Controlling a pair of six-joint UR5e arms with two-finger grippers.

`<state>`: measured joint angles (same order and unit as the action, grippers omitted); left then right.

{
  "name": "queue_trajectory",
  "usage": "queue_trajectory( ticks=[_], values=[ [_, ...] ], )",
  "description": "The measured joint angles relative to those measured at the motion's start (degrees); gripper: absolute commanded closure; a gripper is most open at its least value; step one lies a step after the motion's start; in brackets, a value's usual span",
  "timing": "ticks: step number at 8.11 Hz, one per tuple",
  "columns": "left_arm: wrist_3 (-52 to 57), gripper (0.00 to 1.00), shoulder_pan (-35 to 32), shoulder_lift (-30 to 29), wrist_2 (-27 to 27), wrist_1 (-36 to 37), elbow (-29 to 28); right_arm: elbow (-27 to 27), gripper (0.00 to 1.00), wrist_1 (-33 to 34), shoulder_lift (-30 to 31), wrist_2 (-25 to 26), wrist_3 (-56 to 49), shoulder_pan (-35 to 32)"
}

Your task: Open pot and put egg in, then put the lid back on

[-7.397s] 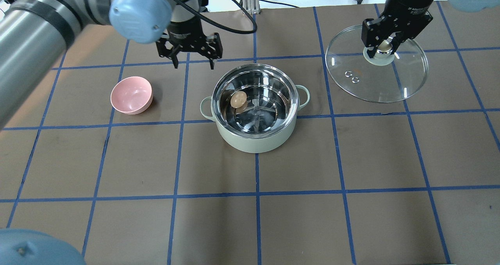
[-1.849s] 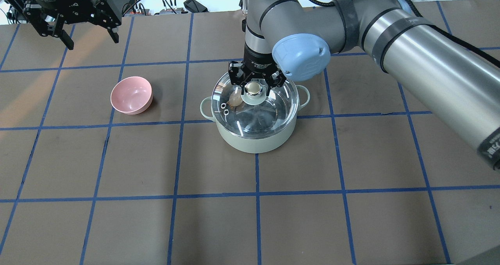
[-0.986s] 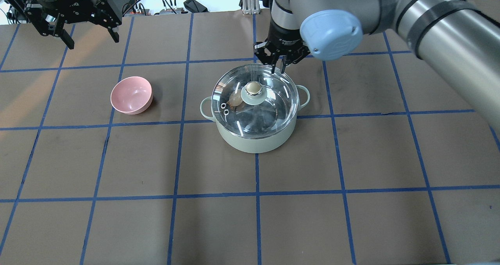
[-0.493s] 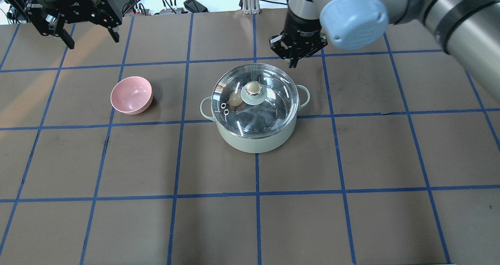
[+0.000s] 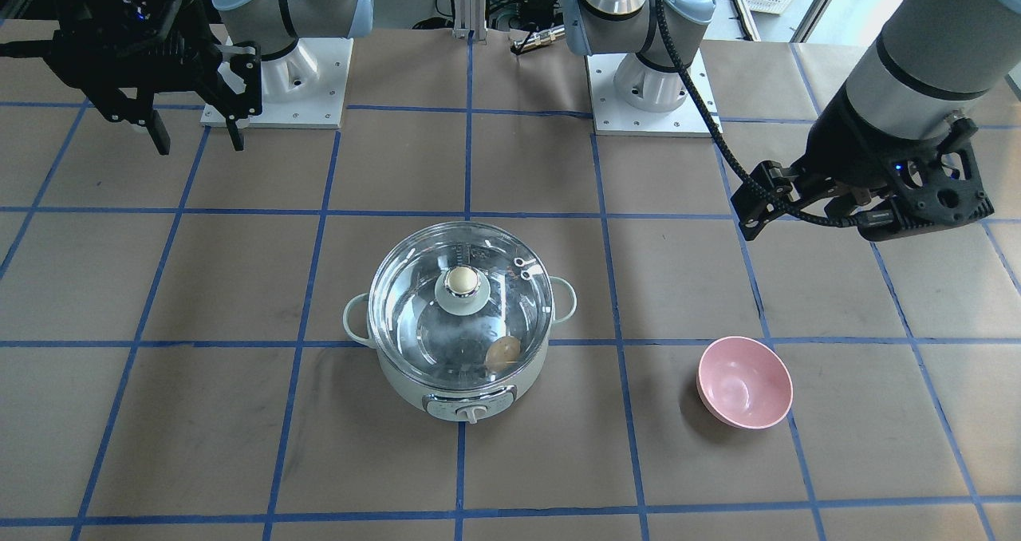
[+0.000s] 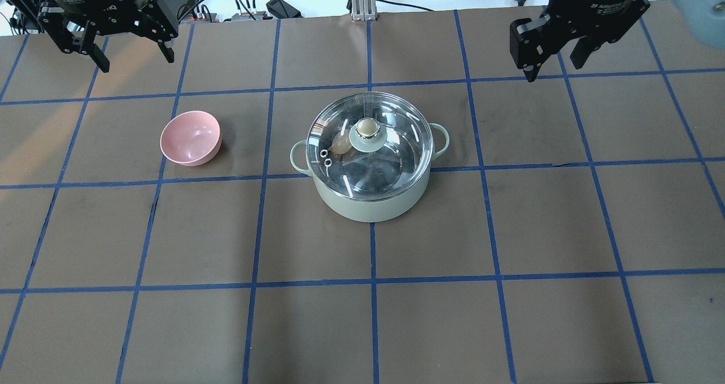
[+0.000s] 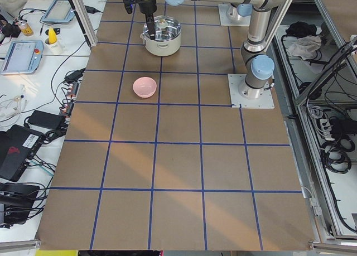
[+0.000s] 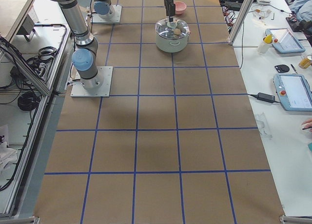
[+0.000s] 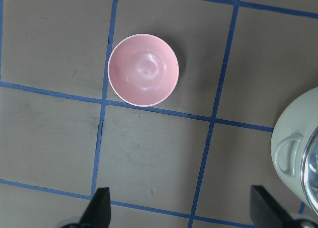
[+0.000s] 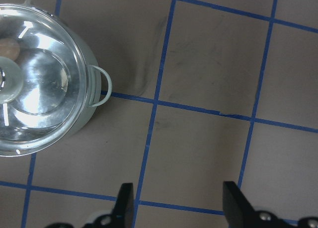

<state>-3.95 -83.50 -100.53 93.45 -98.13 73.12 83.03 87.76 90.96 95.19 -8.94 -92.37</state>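
Closed pot [image 6: 371,205] mid-table [image 6: 170,327], glass lid [image 6: 396,160] seated flat on its rim, lid knob [image 6: 367,127] up with nothing touching it. Inside the pot, seen through the glass: egg [image 6: 341,144], resting on the steel bottom on the robot's left side of the pot, toward the side with the control dial [image 5: 469,410]. On the robot's left of the pot, well apart: pink bowl [image 6: 191,137], upright. Far from the pot on that same side, raised: left gripper [image 6: 136,60], jaws spread wide, holding nothing. On the pot's other side, well apart and raised: right gripper [image 6: 554,67], jaws also wide, empty.
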Motion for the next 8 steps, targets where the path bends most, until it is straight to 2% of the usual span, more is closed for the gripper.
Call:
queue_trajectory(
  ticks=[1, 8],
  values=[
    [0.00, 0.00, 0.00, -0.01, -0.01, 0.03, 0.00, 0.07, 0.00, -0.24, 0.67, -1.57, 0.03, 0.01],
    [0.04, 0.00, 0.00, -0.02, -0.09, 0.29, 0.00, 0.45, 0.00, 1.50, -0.62, -6.06, 0.52, -0.15]
  ],
)
